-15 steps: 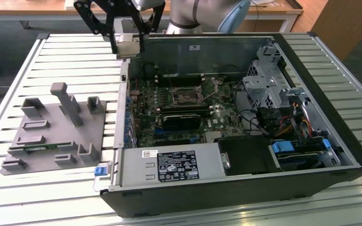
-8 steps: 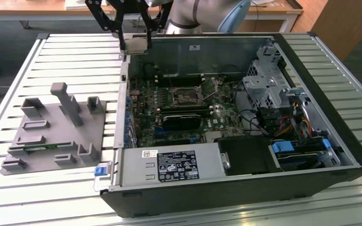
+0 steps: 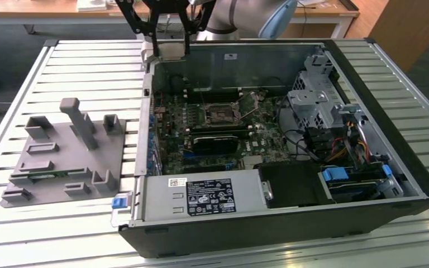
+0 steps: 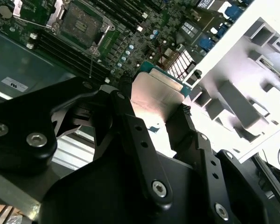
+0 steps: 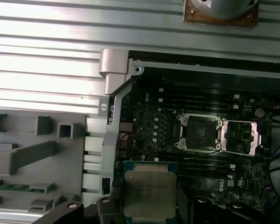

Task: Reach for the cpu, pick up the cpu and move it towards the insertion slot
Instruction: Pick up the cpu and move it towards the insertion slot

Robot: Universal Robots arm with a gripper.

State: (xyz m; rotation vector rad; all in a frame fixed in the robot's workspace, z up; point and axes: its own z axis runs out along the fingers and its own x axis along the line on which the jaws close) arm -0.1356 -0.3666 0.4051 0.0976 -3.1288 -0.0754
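Pick-up is complete: the gripper [image 4: 156, 119] is clamped on the cpu [image 4: 156, 95], holding it above the open computer case [image 3: 393, 139] near the case's edge. The insertion slot [image 5: 199, 133] on the motherboard stands empty, well apart. Transfer to the slot remains outstanding.

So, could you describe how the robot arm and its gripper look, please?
The gripper is matte black, built from flat linkage bars joined by silver screws, with small round holes along the fingers. In the exterior view the gripper shows as an open black frame, and the arm behind it is a silver-grey tube with a pale blue joint cap.
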